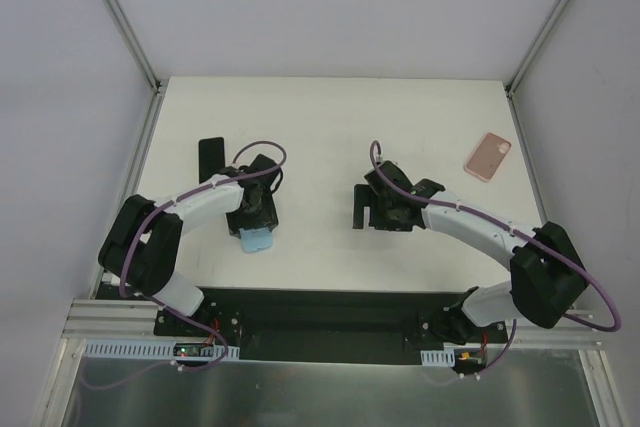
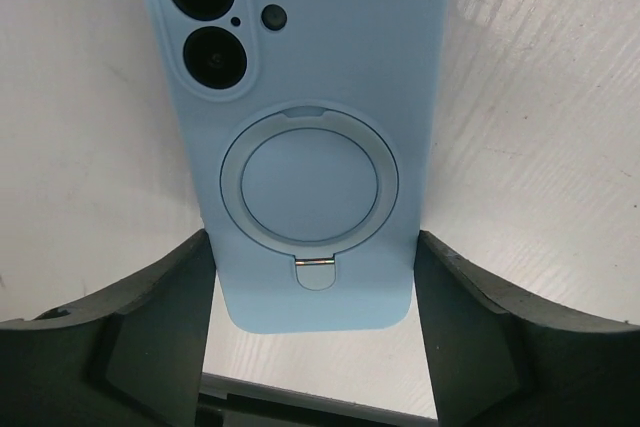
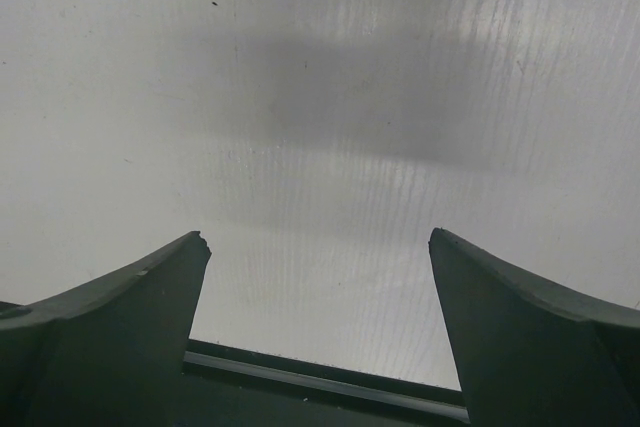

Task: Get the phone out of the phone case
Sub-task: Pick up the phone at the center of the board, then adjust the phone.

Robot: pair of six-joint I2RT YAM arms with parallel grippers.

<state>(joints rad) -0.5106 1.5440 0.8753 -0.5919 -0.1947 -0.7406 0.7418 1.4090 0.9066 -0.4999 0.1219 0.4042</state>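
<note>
A light blue phone case [image 2: 310, 67] with a round ring stand fills the left wrist view, back side up. Two camera lenses [image 2: 205, 22] show through its cutout, so the phone sits inside it. My left gripper [image 2: 313, 247] straddles the case's lower end, and both dark fingers [image 2: 165, 327] press against its long sides. From above, the blue case [image 1: 257, 240] pokes out below the left gripper [image 1: 255, 219] at the near left of the table. My right gripper [image 1: 362, 207] hovers mid-table, open; between its fingers [image 3: 120, 317] lies only bare white table.
A black phone-like slab [image 1: 210, 157] lies flat at the far left, just beyond the left arm. A pink phone case [image 1: 488, 156] lies at the far right. Grey walls with metal rails [image 1: 150, 77] border the white table [image 1: 320, 117].
</note>
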